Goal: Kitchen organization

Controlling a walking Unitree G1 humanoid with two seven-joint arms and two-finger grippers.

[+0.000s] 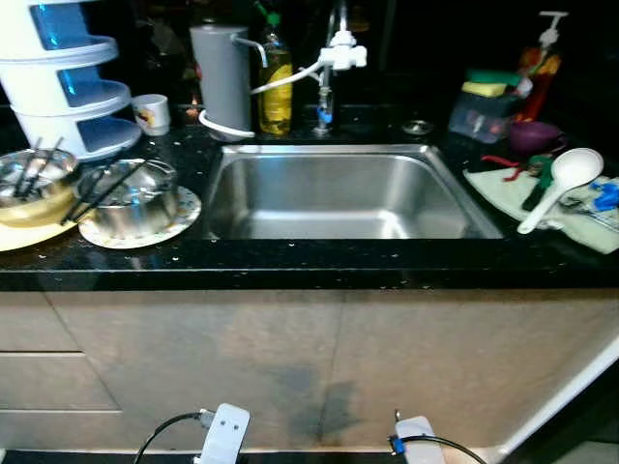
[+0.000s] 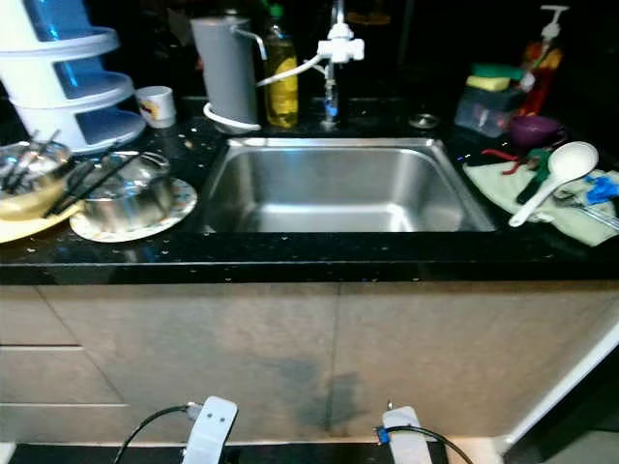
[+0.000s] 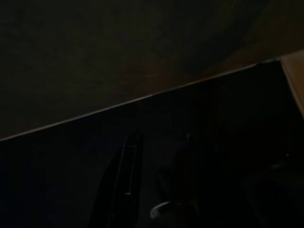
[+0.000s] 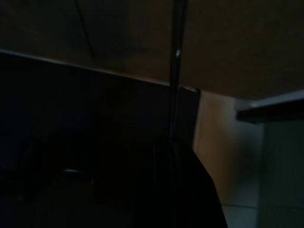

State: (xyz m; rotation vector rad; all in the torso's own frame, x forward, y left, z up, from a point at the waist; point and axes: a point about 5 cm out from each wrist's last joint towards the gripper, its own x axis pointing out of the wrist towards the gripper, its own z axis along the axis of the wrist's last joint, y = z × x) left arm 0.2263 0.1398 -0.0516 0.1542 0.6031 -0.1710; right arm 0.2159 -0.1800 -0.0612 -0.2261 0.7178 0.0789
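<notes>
On the far left of the black countertop (image 1: 290, 259), a white and blue tiered rack (image 1: 68, 77) stands at the back, with a small printed cup (image 1: 152, 113) just beside it. In front of them a steel bowl (image 1: 37, 176) holding utensils sits on a yellow plate (image 1: 29, 232), touching a second steel bowl (image 1: 131, 198) on a patterned plate (image 1: 145, 230); black chopsticks (image 1: 102, 190) lie across that bowl. Behind the stainless sink (image 1: 338, 193) stand a grey jug (image 1: 221, 79), a yellow dish soap bottle (image 1: 276, 82) and the faucet (image 1: 334, 58). Right of the sink, a white ladle (image 1: 561, 186) rests on a cloth (image 1: 542, 203), near a purple bowl (image 1: 535, 135), a sponge tray (image 1: 486, 106) and a pump bottle (image 1: 542, 53).

All of this lies above and well ahead of both claws, which hang low by the beige cabinet front (image 1: 309, 367). The wrist views alone show the fingers: the left gripper (image 3: 156, 190) is two dim, parted fingers, though too dark to judge the state; the right gripper (image 4: 173, 156) is a dark shape, and I cannot tell either.
</notes>
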